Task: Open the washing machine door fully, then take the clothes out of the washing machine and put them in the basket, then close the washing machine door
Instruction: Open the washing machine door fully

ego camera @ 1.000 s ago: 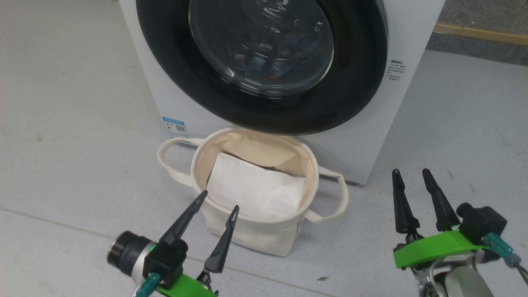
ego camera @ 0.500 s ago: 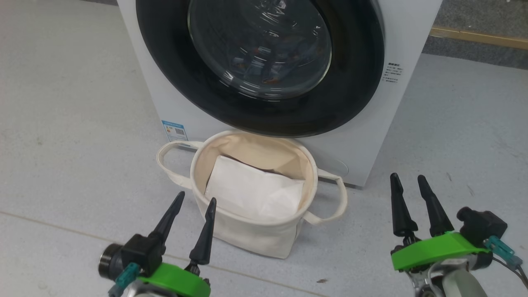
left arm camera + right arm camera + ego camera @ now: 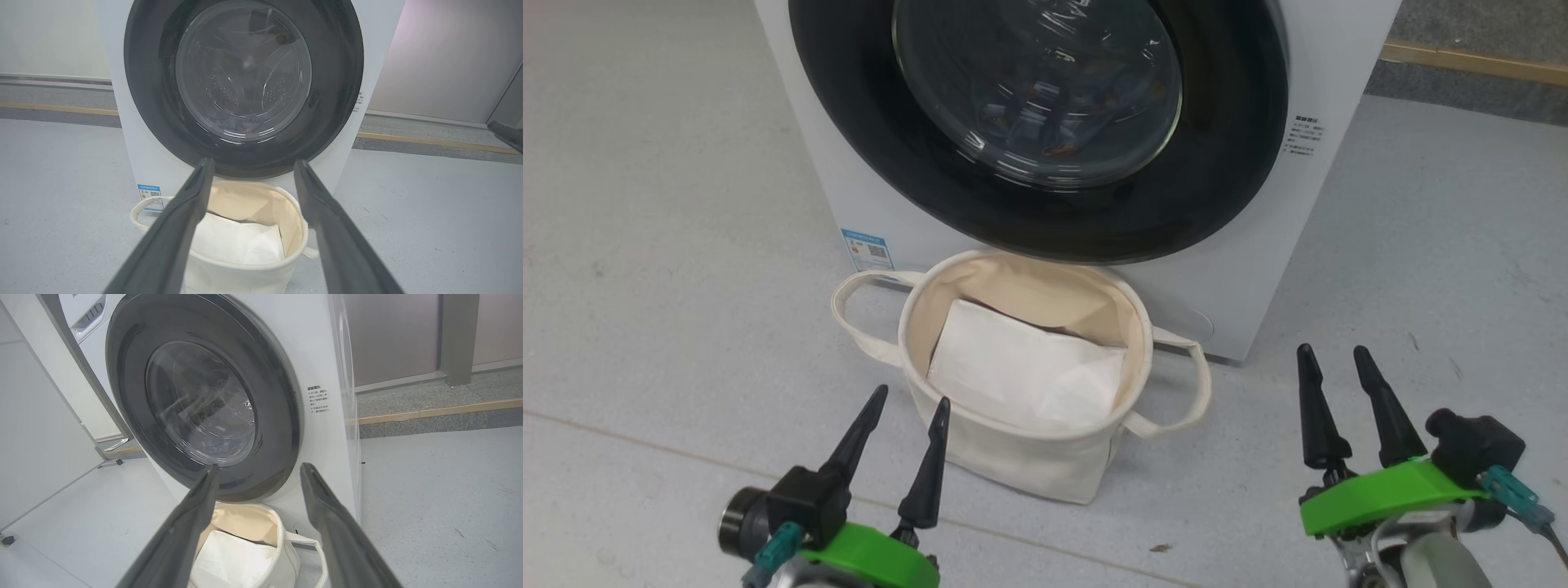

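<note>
Door [image 3: 1037, 90] shut; clothes [image 3: 1054, 149] apparently dim shapes inside. Basket [image 3: 1013, 465] just before washer [image 3: 866, 220] (right under door). Left gripper [image 3: 912, 396], right gripper [image 3: 1333, 351] spread wide, empty. Risk: opening door clips basket rim, tips it.

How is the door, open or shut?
Shut: the door lies flush against the machine front in all three views, with no gap showing.

Left gripper [image 3: 913, 396] low, just left of basket [image 3: 1021, 465] front, jaws spread wide, nothing between them, pointing up and slightly right toward basket side. Right gripper [image 3: 1333, 351] well right of basket, clear of it, jaws spread wide, empty, near upright, leaning slightly left
</note>
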Motion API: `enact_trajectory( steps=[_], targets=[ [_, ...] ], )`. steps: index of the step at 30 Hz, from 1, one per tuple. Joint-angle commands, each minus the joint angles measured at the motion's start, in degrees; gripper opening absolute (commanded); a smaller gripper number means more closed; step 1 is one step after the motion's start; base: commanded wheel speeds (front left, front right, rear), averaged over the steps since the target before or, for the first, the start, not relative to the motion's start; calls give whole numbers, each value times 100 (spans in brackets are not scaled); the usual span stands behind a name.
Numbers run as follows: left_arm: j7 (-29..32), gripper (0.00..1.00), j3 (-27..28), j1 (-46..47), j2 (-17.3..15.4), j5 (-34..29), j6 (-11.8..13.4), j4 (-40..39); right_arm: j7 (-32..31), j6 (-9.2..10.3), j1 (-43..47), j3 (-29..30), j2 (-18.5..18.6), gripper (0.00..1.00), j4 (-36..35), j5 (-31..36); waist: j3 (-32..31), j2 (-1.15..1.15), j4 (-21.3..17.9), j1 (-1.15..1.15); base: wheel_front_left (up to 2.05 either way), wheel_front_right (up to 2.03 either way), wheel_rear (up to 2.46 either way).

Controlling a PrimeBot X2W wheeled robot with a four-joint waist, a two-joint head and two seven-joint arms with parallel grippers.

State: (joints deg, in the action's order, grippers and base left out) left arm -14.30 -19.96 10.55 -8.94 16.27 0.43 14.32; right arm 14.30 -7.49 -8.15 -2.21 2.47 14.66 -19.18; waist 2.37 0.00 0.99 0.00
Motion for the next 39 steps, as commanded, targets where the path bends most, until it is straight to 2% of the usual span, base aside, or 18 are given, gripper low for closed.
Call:
enact_trajectory(
  steps=[1,8,9,10,20,23,26,32,39],
  targets=[
    [-68,100,172,223,-56,9,-19,-151,70,0,-244,-85,41,100,-228,-27,13,0,1,0,0,0,0],
    [-69,100,151,244,-67,-18,-22,-166,70,0,-262,3,41,99,-246,-109,70,0,11,0,0,0,0],
    [-69,100,149,249,-69,-22,-25,-173,70,0,-274,16,41,20,-256,-83,84,0,13,0,0,0,0],
    [-69,100,147,256,-75,-27,-29,-178,70,0,-285,30,41,0,-269,-69,104,0,16,0,0,0,0],
    [-69,100,171,312,-155,-54,-78,-212,70,0,-374,86,41,0,-451,-218,307,0,24,0,0,0,0],
    [-70,100,190,351,-184,-60,-95,-231,70,0,-424,90,41,0,-456,-517,397,0,23,0,0,0,0],
    [-70,100,214,402,-212,-68,-110,-254,70,0,-518,115,41,0,-378,-1268,507,0,23,0,0,0,0],
    [-70,100,275,530,-294,-94,-146,-328,70,0,-1005,27,41,0,66,-3884,852,0,-15,0,0,0,0],
    [-70,100,350,769,-433,-137,-240,-504,70,0,-2160,-51,41,0,749,-5582,1551,0,-86,0,0,0,0]
  ],
)
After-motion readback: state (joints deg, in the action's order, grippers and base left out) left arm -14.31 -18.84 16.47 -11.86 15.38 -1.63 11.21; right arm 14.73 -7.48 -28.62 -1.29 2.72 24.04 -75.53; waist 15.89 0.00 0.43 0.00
